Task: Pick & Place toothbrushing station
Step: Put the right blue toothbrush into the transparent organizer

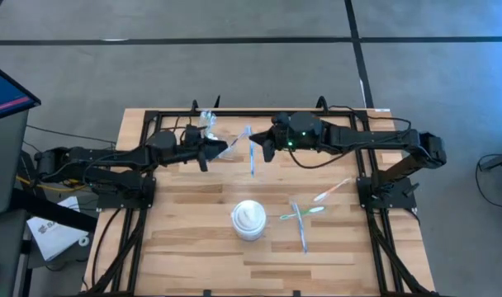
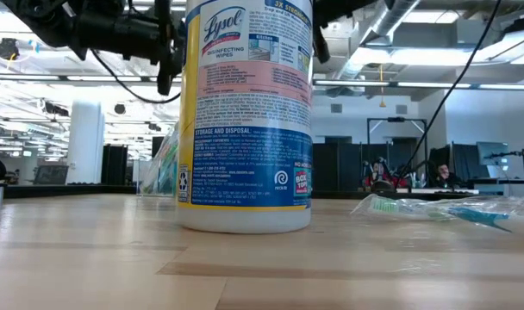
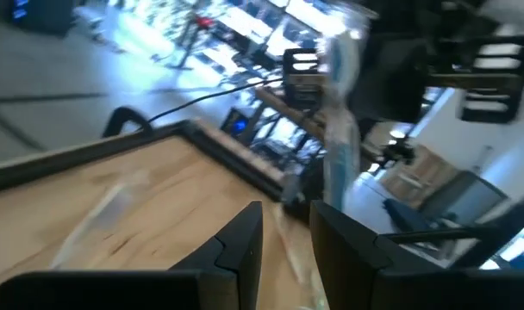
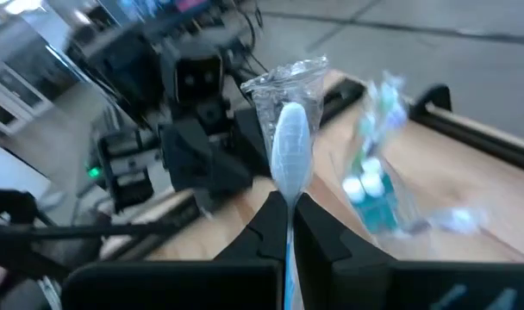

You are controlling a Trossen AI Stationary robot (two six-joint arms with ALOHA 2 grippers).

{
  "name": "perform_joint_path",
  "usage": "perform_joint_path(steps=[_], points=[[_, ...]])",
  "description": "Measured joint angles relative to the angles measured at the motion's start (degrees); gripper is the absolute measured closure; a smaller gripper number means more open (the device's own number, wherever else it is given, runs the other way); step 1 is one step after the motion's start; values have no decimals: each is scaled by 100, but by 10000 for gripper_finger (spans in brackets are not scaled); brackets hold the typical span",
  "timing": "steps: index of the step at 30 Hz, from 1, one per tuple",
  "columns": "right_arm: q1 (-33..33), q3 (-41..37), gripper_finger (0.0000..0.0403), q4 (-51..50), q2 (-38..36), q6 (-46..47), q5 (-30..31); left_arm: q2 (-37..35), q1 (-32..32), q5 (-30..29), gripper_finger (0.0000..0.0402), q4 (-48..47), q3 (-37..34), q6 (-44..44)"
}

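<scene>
My right gripper [image 1: 257, 147] [image 4: 290, 202] is shut on a pale blue toothbrush [image 1: 251, 157] above the table's far middle. My left gripper [image 1: 226, 148] [image 3: 286, 211] faces it and is part open and empty. The brush head [image 4: 290, 146] is inside a clear plastic wrapper. A clear cup [image 1: 208, 122] [image 4: 378, 176], holding white-capped tubes, lies on its side at the far edge. Green, blue and pink toothbrushes [image 1: 300, 214] lie on the table near right. My left gripper faces the brush from the table's left, with nothing between its fingers. My right gripper pinches the blue toothbrush between its two fingers, on the shaft just below the head [image 4: 290, 191]. The fingers come level from the table's right and lie across the brush. The brush is lifted clear, and its head sticks out past the fingertips, inside its clear wrapper.
A white Lysol wipes canister [image 1: 249, 219] [image 2: 245, 112] stands upright at the near middle. The black frame rail [image 1: 259, 112] runs along the far edge. A pink toothbrush [image 1: 332, 190] lies toward the right arm's base. Bare wood lies at the near left.
</scene>
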Motion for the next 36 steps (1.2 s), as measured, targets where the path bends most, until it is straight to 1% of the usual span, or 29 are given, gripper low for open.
perform_joint_path(steps=[4, 11, 14, 17, 22, 25, 32, 36], points=[[-18, -1, 403, 347, 1, 0, -38, 0, -2, 136, 307, 281, 0, 287], [-18, -4, 403, 495, 2, -19, -40, 0, -28, 134, 305, 520, 0, 309], [-18, -4, 403, 495, 2, -59, -40, 4, -33, 134, 294, 625, 0, 307], [-18, -4, 403, 495, 4, -59, -40, 89, -33, 134, 273, 809, 0, 278], [-18, -4, 403, 497, 4, -59, -40, 398, -32, 126, 234, 1314, 0, -5], [-18, -4, 403, 506, 4, -59, -40, 634, -33, 132, 218, 1532, 70, -83], [-18, -4, 403, 506, 4, -59, -40, 1308, -33, 477, 206, 1578, 518, -106], [-18, -4, 403, 506, 4, -59, -40, 1463, -12, 591, 206, 1654, 707, -95]])
